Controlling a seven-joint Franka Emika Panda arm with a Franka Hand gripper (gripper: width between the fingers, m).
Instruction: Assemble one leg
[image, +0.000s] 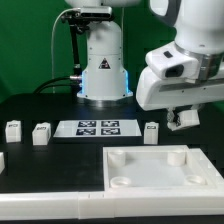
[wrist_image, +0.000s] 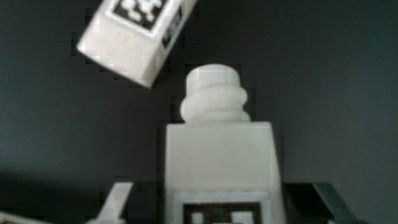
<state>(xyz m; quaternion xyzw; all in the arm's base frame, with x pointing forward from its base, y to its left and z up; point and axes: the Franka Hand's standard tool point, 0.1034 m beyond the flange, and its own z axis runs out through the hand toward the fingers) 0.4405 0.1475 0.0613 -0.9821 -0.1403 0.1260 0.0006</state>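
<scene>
My gripper (image: 184, 121) hangs at the exterior view's right, above the table, shut on a leg (image: 182, 117), a small white blocky peg. In the wrist view the held leg (wrist_image: 221, 150) stands between my fingers (wrist_image: 118, 200), its rounded stepped tip pointing away and a black-and-white tag near my gripper (wrist_image: 221, 205). Another leg (wrist_image: 135, 38) lies on the dark table beyond it, tag face showing. Three more legs lie on the table in the exterior view: one at the far left (image: 14, 130), a second beside it (image: 41, 133), and a third (image: 151, 132) just left of my gripper.
The large flat white panel (image: 150, 151) with round corner sockets lies at the front right, below my gripper. The marker board (image: 97, 127) lies in the middle, in front of the robot base (image: 103, 70). A white part (image: 2, 158) shows at the left edge.
</scene>
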